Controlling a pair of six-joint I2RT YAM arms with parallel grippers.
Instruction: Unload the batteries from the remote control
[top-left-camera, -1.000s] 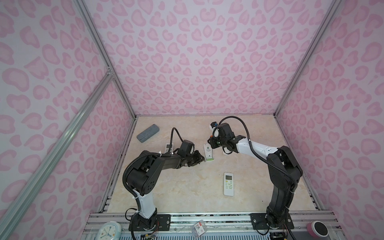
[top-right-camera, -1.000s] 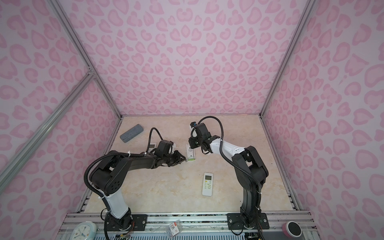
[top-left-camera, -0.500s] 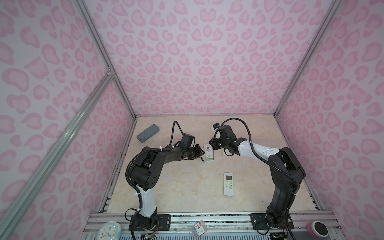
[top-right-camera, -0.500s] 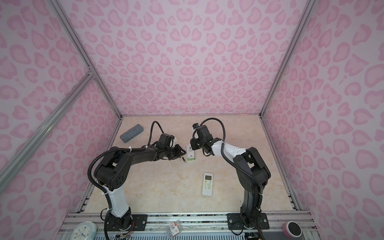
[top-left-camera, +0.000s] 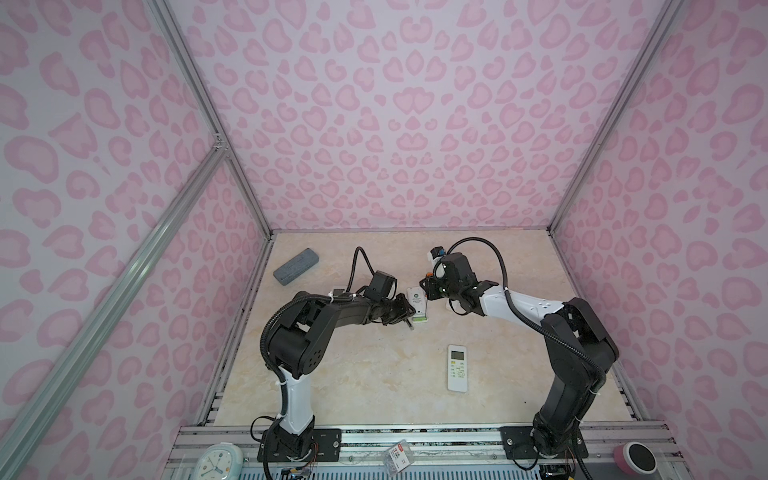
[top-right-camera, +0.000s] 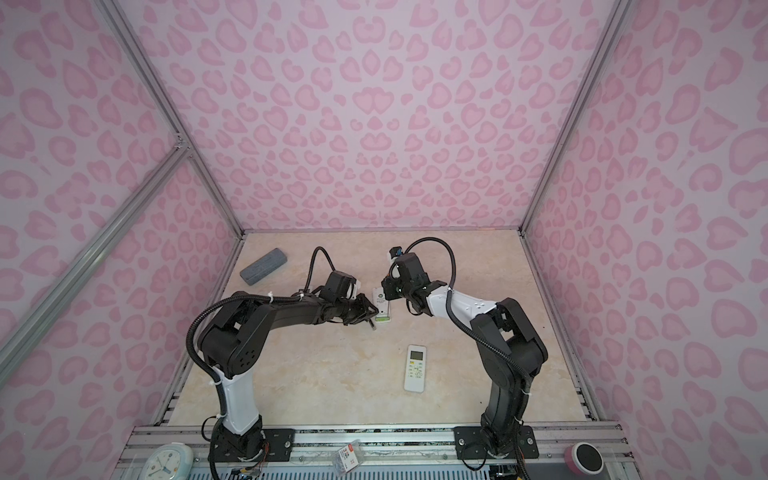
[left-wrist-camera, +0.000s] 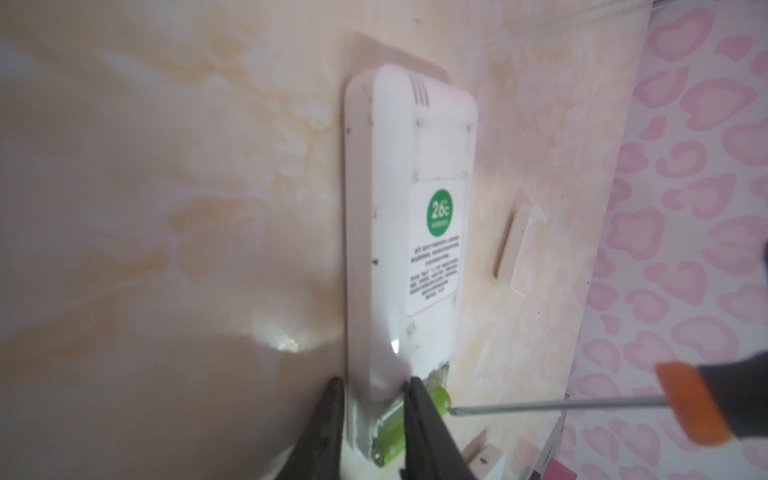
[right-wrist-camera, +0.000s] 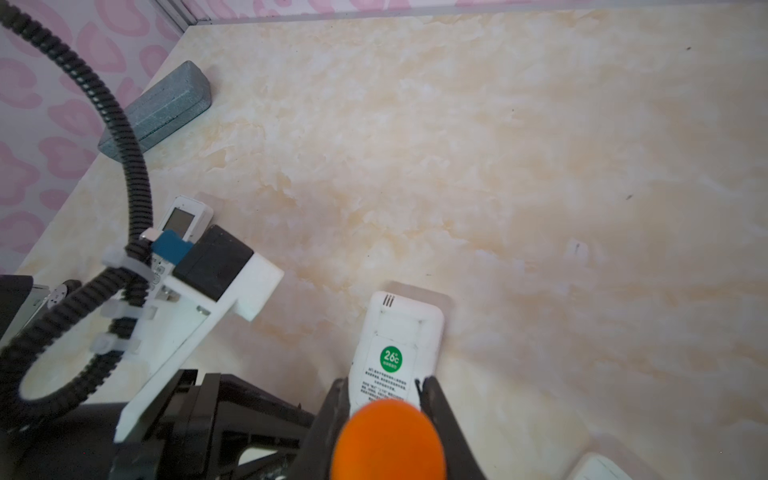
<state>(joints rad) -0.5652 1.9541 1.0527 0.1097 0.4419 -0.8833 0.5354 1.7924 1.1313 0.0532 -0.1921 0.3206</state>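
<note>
Left wrist: left tool (left-wrist-camera: 376, 382) part open at remote (left-wrist-camera: 399, 187) edge; right tool (right-wrist-camera: 384, 382) grips screwdriver (right-wrist-camera: 388, 440) (tip at green battery (left-wrist-camera: 388, 436)).

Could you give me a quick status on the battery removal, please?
Left claw part open at remote. Right claw holds screwdriver, tip at green battery, seated in bay. Left finger crowds the battery.

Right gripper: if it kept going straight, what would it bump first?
Probably the green battery in the remote: the right gripper holds a screwdriver whose tip seems to touch it.
</note>
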